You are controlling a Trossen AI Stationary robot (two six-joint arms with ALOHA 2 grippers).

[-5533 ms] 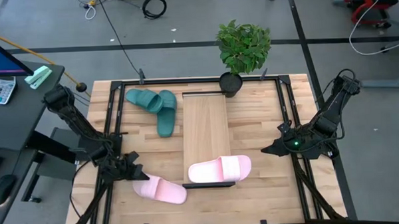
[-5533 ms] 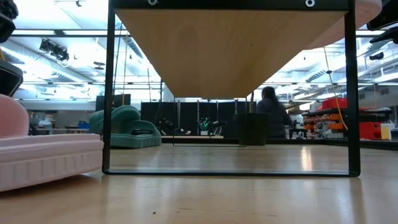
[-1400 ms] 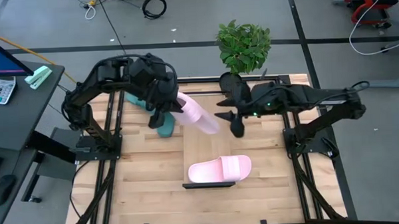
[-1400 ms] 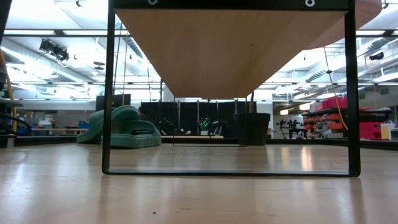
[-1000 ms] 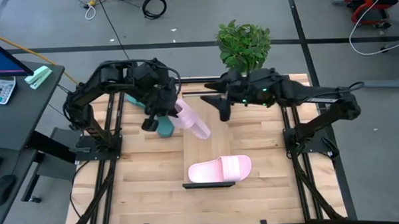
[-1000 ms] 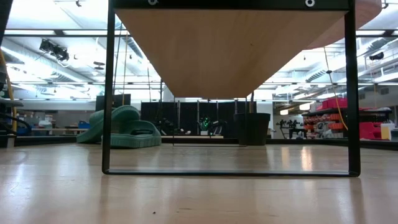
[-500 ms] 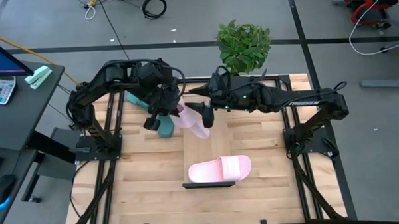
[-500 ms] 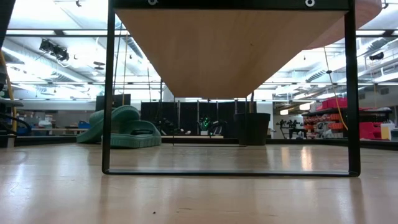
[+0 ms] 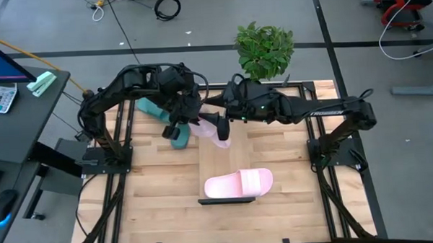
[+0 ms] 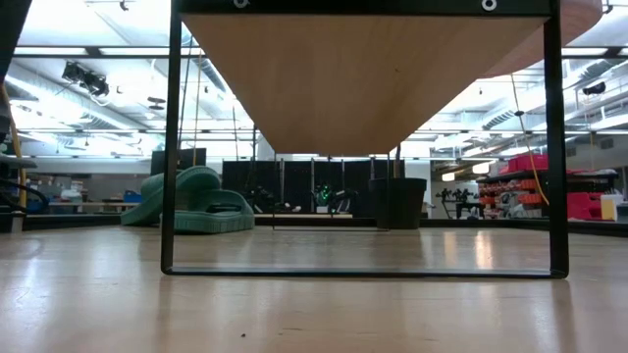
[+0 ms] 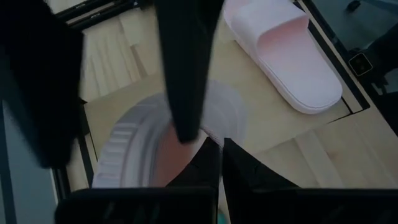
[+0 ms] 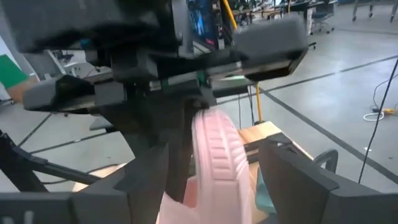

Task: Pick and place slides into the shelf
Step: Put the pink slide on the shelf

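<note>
Across the plank table [image 9: 276, 177], the shelf [image 9: 224, 164] already carries one pink slide [image 9: 239, 183] at its near end. Above its far end the left gripper [image 9: 190, 121] is clamped on the second pink slide [image 9: 211, 133], held aloft, its length slanting down toward the right gripper [image 9: 221, 127]. That gripper's fingers are spread wide either side of the slide's free end, not yet closed. The teal slides [image 9: 155, 108] lie beneath the left arm.

Even bright overhead light, soft shadows; ceiling lamps glare in low view; both wrist views motion-blurred.
</note>
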